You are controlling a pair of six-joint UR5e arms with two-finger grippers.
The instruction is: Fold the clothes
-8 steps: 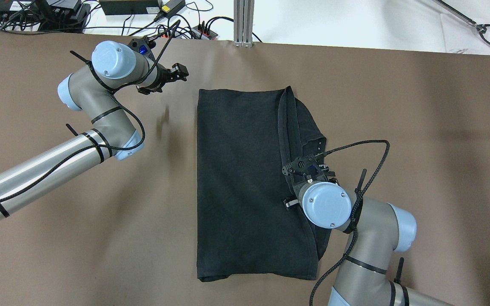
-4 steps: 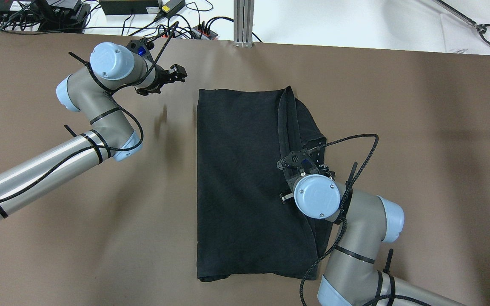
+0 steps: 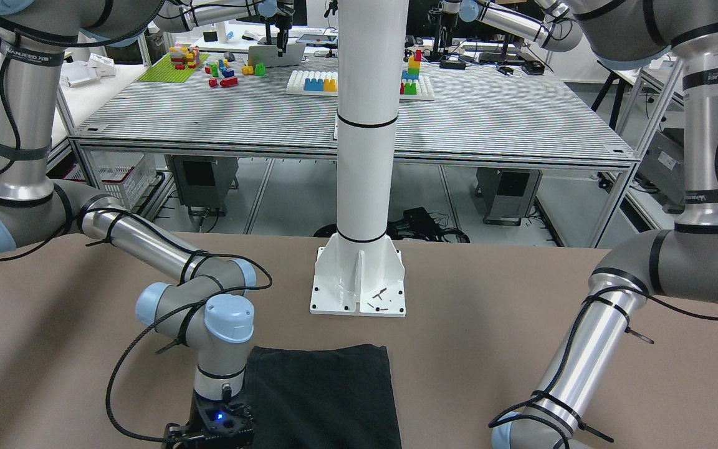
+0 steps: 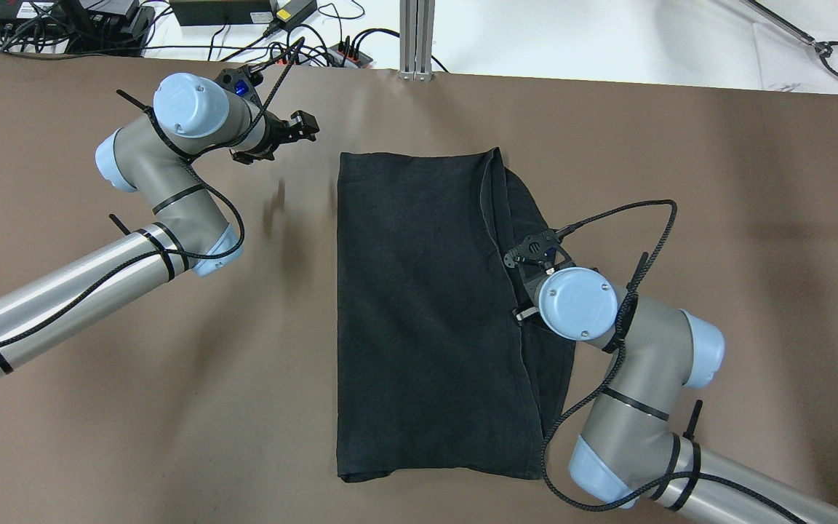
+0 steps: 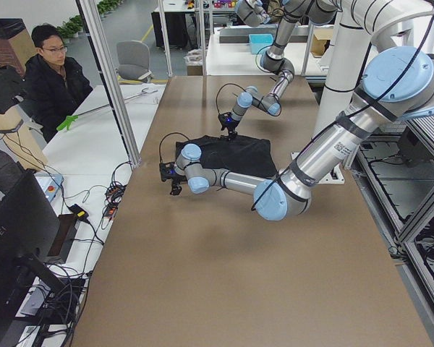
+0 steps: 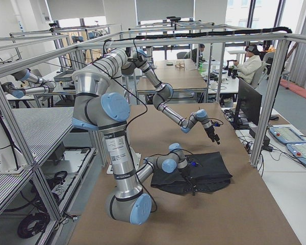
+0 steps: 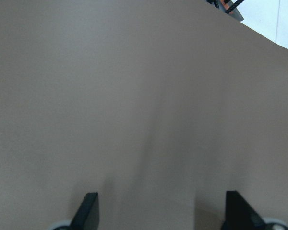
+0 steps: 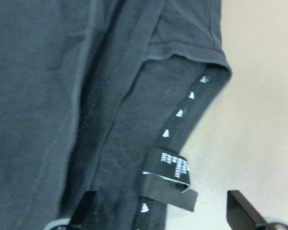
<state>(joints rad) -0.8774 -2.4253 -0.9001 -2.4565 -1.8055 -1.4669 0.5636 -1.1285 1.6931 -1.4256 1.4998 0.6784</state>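
From across the table (image 3: pixel 521 324), a smooth matte brown sheet, the cloth (image 3: pixel 321 393) lies flat at 6 o'clock of the white pillar's (image 3: pixel 365 125) square base plate (image 3: pixel 359 293); it is thin, black and plain. Overhead, it forms a tall rectangle in mid-table with a folded flap along its 3 o'clock side and a hemmed edge running down the fold. The right gripper (image 4: pixel 533 251) hangs over that flap, mostly hidden by its own wrist. The left gripper (image 4: pixel 304 129) sits at the cloth's 10 o'clock, apart from it, over bare table. The left-end view shows the left gripper near the cloth's corner, and the right-end view shows the right gripper pointing down on the soft, rumpled fabric (the fingers are too small to judge there). The left wrist camera shows two black fingers (image 7: pixel 89 213) spread wide with only brown table between them. In the right wrist camera the fingers are equally wide apart and hold nothing, above layered hems, a line of small white marks and a black sewn-in label (image 8: pixel 170 179).
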